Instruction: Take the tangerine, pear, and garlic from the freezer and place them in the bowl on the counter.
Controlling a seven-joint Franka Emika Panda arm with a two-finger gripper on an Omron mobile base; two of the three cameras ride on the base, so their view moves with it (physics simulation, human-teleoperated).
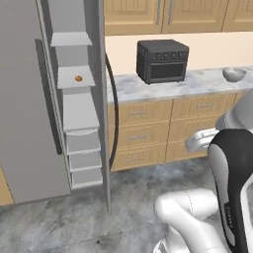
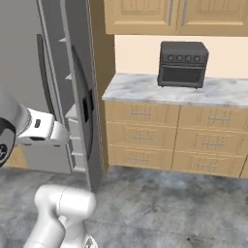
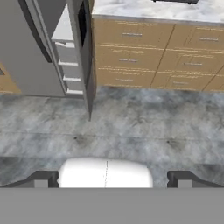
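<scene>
Tangerine sits alone on pale shelf inside open freezer, far left. Bowl rests on marbled counter at far right, well apart from freezer. Dark toaster oven stands on counter between them. Gripper hangs above grey floor, fingers spread wide, holding nothing.

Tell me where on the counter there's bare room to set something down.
The counter is bare between the toaster oven and the bowl, and from the oven's left side to the freezer. The only crowded spots are those two things themselves.
</scene>
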